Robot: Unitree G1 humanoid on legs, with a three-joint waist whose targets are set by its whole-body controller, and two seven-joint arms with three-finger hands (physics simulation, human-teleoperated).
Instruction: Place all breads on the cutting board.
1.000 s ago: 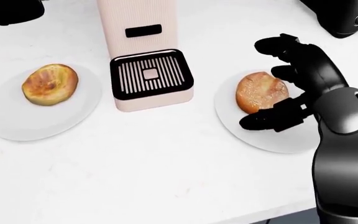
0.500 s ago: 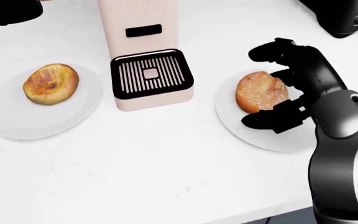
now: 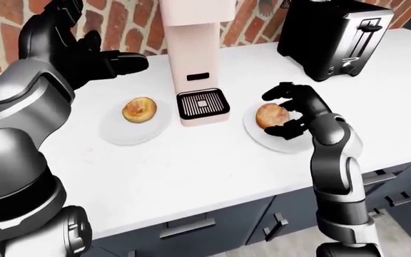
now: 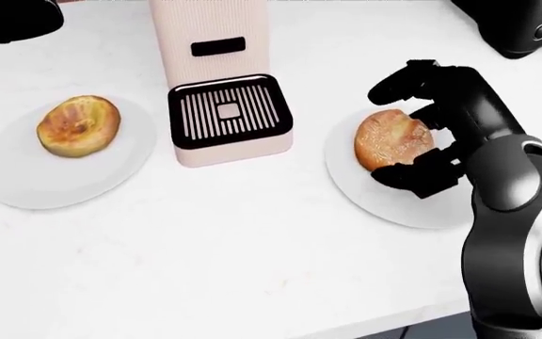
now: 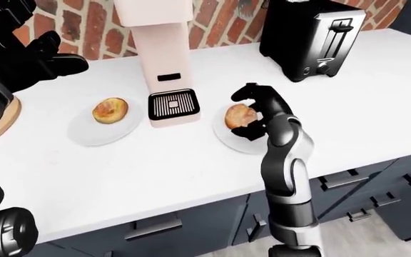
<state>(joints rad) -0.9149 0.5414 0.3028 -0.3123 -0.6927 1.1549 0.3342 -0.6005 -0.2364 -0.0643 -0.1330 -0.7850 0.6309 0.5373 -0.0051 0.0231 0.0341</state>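
- Since the earlier head-view frames, the right hand point(image 4: 422, 123) has been drawn in toward the right-hand bread point(image 4: 391, 139): the upper finger, previously well above the bun, is now curled over its top edge, and the lower finger has been brought up against its lower right side.
- The fingers point(image 4: 395, 83) are spread around the bread but not yet clenched; a gap can be seen between the upper finger and the crust, so the bun is judged bracketed rather than gripped.
- This bread is lying on the right plate point(image 4: 360, 194), toward its upper left part.
- A second bread point(image 4: 78, 125) is resting on the left plate point(image 4: 12, 180), on the other side of the pink coffee machine point(image 4: 226, 106) in the head view.
- The left hand point(image 3: 95, 56) is held raised above the counter point(image 3: 212, 166) with fingers released and nothing in it.
- A black toaster point(image 3: 337, 35) is seen at the upper right of the left-eye view, against the brick wall.
- What may be a curved wooden edge point(image 5: 2, 128), possibly the cutting board, is shown at the far left of the right-eye view; it cannot be confirmed.
- The step in hand is judged to be the grasp of the first bread; neither bread has been placed.
- Next, the fingers would need to be closed firmly on the bun, which would then be lifted clear of the plate and carried leftward past the coffee machine.
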